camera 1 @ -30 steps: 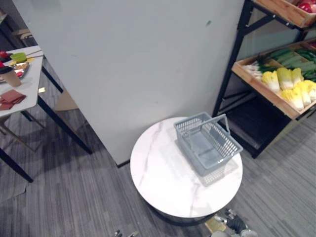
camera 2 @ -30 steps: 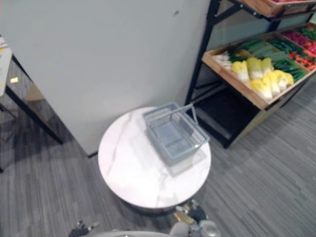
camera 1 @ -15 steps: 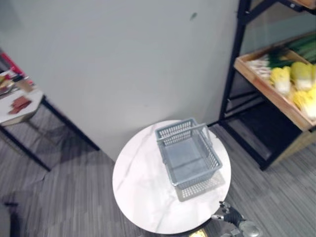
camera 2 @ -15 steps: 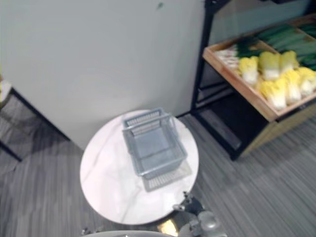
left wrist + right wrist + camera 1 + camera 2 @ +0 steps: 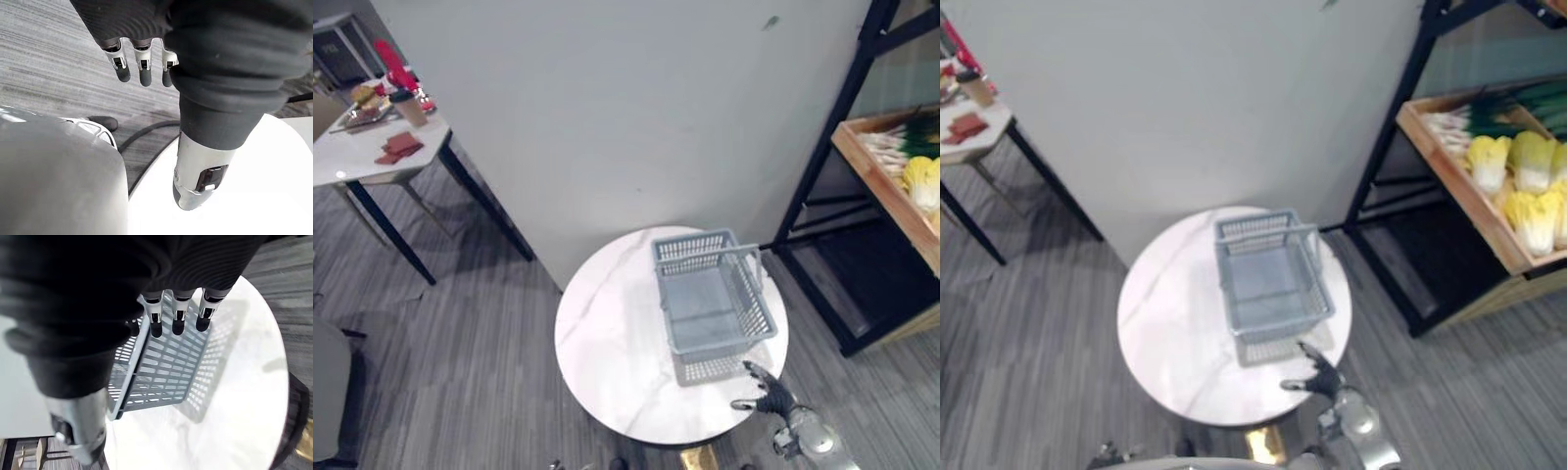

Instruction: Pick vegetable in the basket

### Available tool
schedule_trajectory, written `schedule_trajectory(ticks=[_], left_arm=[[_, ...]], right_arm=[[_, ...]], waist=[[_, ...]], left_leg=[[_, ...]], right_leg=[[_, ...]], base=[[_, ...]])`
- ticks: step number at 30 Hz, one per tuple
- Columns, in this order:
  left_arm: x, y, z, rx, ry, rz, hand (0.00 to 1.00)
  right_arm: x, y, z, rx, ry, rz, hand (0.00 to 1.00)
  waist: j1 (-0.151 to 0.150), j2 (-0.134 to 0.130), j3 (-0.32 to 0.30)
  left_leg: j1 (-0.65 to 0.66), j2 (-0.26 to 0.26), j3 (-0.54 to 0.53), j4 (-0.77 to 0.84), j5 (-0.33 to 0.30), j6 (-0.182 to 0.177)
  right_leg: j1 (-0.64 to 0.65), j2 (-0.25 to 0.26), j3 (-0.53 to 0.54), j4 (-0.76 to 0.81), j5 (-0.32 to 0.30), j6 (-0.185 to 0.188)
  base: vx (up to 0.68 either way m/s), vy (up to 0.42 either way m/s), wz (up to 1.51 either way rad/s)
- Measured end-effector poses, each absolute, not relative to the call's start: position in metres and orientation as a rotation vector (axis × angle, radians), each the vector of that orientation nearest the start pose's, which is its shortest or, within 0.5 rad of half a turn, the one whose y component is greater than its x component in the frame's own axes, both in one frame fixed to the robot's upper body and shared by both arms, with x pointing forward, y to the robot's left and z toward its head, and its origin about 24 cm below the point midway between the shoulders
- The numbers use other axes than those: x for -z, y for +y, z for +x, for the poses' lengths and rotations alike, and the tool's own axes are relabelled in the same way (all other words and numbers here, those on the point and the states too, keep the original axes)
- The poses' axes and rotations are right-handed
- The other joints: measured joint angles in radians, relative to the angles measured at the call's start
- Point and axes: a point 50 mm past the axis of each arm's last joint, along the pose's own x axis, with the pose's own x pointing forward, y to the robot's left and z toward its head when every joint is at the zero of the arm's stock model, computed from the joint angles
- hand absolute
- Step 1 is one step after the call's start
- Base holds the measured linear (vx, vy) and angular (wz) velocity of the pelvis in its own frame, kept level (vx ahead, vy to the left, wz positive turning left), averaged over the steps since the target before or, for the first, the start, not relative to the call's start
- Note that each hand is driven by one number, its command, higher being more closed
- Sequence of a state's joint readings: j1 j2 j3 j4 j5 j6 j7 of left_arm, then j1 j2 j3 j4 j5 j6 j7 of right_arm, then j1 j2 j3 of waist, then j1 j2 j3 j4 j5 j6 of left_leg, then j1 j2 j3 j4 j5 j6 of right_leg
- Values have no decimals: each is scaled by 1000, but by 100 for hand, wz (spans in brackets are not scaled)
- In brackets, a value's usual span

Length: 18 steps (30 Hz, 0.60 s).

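Note:
An empty grey plastic basket (image 5: 713,305) with its handle raised stands on the right half of a round white marble table (image 5: 607,343). Yellow-green cabbages (image 5: 1516,174) and green leeks (image 5: 1474,116) lie in a wooden shelf tray (image 5: 1449,186) to the right, beyond the table. My right hand (image 5: 766,392) hovers open at the table's near right edge, just short of the basket; its fingers (image 5: 178,313) point over the basket's mesh wall (image 5: 161,367). My left hand (image 5: 142,63) hangs open low beside the table's edge, holding nothing.
A pale partition wall (image 5: 626,127) rises right behind the round table. A black metal shelf frame (image 5: 1396,117) carries the vegetable tray. At the far left stands a white table (image 5: 362,157) with food items. Grey striped carpet (image 5: 460,372) surrounds the round table.
The whole picture has shifted, so the camera moved. My right hand has come up and forward to the table's near edge, closer to the basket. The basket has stayed put.

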State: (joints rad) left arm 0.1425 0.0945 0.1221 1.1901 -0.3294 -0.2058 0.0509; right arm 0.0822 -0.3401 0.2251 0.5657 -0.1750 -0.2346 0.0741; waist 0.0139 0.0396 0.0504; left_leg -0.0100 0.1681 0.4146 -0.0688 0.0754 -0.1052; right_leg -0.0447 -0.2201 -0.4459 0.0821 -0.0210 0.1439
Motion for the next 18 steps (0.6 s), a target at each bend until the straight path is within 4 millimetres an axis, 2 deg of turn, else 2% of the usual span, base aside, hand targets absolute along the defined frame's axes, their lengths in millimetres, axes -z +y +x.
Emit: schedule_trajectory(ticks=[3,5,7,9,11,12,15,18], left_arm=[[167,211,52,-468,1079,-208,0],[167,212,52,-464,1078,-208,0],[167,214,51,-465,1079,-201,0],[166,218,48,-457,1087,-178,0],[166,219,46,-455,1093,-177,0],[167,219,43,-451,1103,-181,0],[167,218,43,-446,1105,-184,0],[166,218,49,-440,1084,-183,0]], right_arm=[[55,-207,206,-338,347,-648,0],[28,-211,228,-354,225,-799,0],[6,-213,242,-352,127,-894,0],[-26,-211,261,-366,-20,-1010,0],[-38,-207,269,-383,-81,-1064,0],[-47,-198,277,-409,-127,-1085,0],[-51,-175,288,-504,-191,-1156,0],[-46,-149,302,-622,-219,-1255,0]], waist=[[1,5,-3],[5,5,-4],[7,4,-4],[14,0,-7],[16,-3,-9],[19,-5,-9],[21,-9,-9],[49,-21,-8]], left_leg=[[2,-17,-3,-19,5,7],[3,-20,0,-24,7,9],[3,-19,0,-25,8,9],[3,-15,1,-25,9,7],[3,-12,0,-25,9,7],[3,-11,-1,-26,9,7],[1,-11,-16,-26,9,7],[-6,-10,-25,-26,12,4]], right_leg=[[-2,-8,12,-11,7,4],[-2,-8,17,-16,20,3],[-2,-5,17,-21,22,2],[-1,3,20,-29,25,0],[-1,8,20,-32,29,-2],[0,10,20,-34,29,-2],[0,13,19,-37,29,-2],[0,14,12,-40,30,-3]], base=[[-27,47,4],[-3,7,-4],[0,0,0],[18,-29,-4],[0,0,0],[0,0,0],[-2,-4,1],[-18,-6,9]])
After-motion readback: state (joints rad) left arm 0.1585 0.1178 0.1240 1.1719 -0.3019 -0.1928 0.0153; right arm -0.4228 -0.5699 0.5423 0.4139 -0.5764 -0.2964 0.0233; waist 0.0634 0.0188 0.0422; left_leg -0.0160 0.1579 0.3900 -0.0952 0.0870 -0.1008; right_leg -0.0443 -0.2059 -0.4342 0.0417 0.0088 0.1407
